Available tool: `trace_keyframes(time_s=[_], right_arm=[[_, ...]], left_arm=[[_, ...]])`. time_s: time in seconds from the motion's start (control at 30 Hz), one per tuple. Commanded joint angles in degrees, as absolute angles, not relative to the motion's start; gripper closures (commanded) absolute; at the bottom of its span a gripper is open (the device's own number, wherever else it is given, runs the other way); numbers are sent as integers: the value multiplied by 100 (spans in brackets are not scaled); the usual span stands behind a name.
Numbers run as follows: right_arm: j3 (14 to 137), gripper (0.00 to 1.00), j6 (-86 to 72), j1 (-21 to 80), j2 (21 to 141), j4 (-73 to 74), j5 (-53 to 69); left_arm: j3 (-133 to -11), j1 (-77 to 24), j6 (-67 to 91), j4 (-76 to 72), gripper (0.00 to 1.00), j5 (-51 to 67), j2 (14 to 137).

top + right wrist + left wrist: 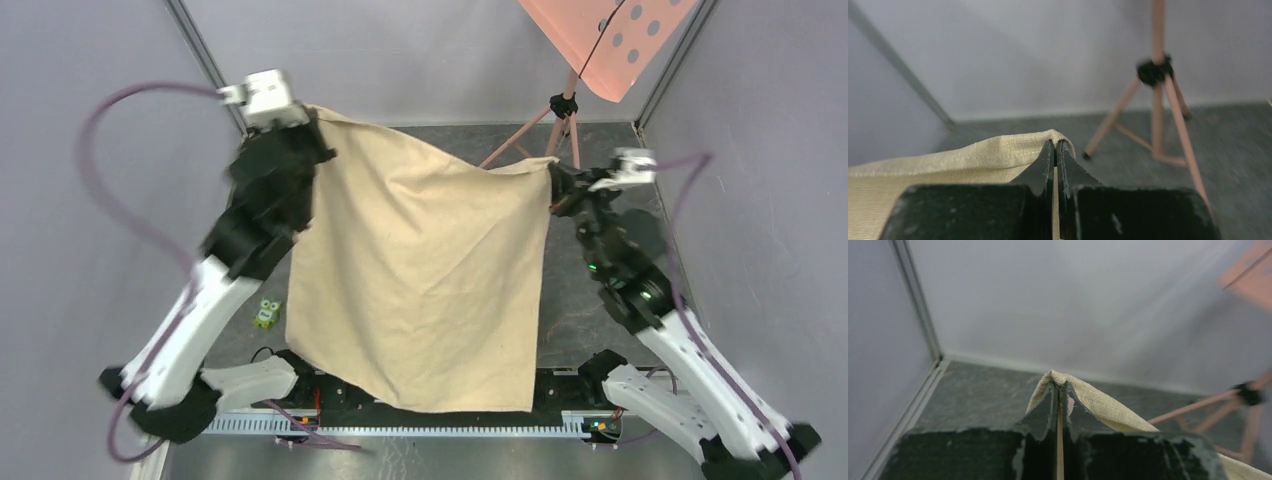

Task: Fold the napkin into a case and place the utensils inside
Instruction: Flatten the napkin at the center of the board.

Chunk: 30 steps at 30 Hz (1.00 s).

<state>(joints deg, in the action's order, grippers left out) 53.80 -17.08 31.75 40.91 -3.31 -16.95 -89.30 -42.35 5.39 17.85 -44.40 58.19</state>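
The beige napkin (425,270) hangs spread out in the air between both arms, its lower edge near the arm bases. My left gripper (312,122) is shut on its far left corner (1060,378). My right gripper (553,180) is shut on its far right corner (1055,136). In both wrist views the cloth is pinched between the black fingers, and the top edge sags a little between the two. The gold utensils are out of view, possibly behind the cloth.
A small green frog toy (267,314) sits on the dark table left of the cloth. A pink tripod stand (563,110) with a perforated pink board stands at the back right, also in the right wrist view (1158,100). Grey walls enclose the table.
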Motion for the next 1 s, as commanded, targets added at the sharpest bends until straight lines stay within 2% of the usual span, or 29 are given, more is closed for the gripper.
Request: trace_keyframes(time_s=[0.0, 0.1, 0.23, 0.43, 0.6, 0.73, 0.97], right_arm=[[4456, 100, -1152, 3147, 5033, -711, -3812], [4023, 99, -881, 3002, 5745, -1534, -4127], [3946, 99, -936, 2546, 6877, -2168, -3876], [4702, 100, -757, 2023, 8411, -2102, -3178], [5180, 99, -642, 1863, 8992, -1880, -2566], [5481, 100, -678, 1854, 9057, -1317, -1965], [5225, 100, -1264, 1859, 8451, -22, 384]], left_arm=[[-8251, -2742, 1383, 1257, 98, -3907, 6946], [-8073, -2153, 1847, 799, 98, -2895, 8012], [-8398, -1550, 2312, 672, 98, -1812, 9549], [-8864, -971, 2558, 239, 98, -286, 10990], [-9029, -704, 2750, 571, 98, 179, 11321], [-9266, -552, 2772, 1378, 98, 431, 11417], [-9096, -519, 3156, 3623, 98, 315, 10839]])
